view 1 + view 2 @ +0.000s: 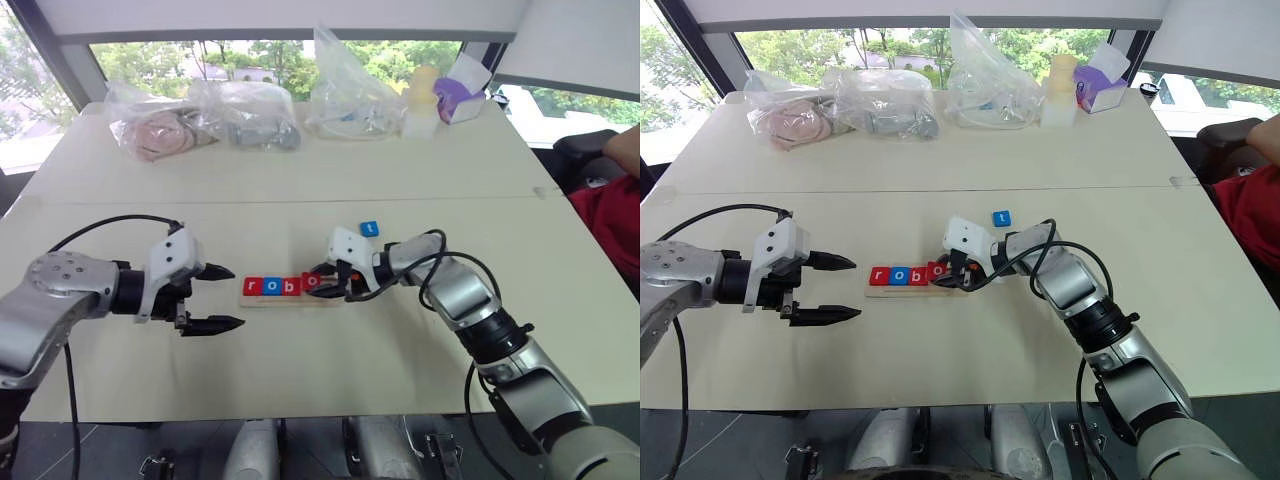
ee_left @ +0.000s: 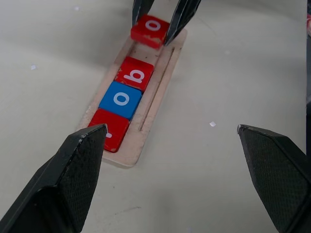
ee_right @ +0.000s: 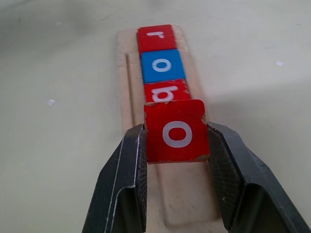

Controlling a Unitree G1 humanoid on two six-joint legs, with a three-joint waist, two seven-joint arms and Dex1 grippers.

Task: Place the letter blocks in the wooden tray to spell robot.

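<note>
Fingers of our right gripper [image 3: 177,145] pinch the red second o block [image 3: 176,130] by its side edges, hovering over the wooden tray [image 3: 127,92], so it can drop beside r, o, b. Our left gripper [image 1: 222,297] waits spread wide at the tray's nine o'clock. The blue t block [image 1: 369,228] lies at the tray's one o'clock.

Red r [image 3: 156,38], blue o [image 3: 163,66], red b [image 3: 166,91] and red o [image 3: 176,131] are lettered white; the tray [image 3: 127,97] is pale wood.

r, o, b tiles [image 3: 160,63] in wooden tray [image 3: 127,97] (red o [image 3: 176,130] raised).
</note>
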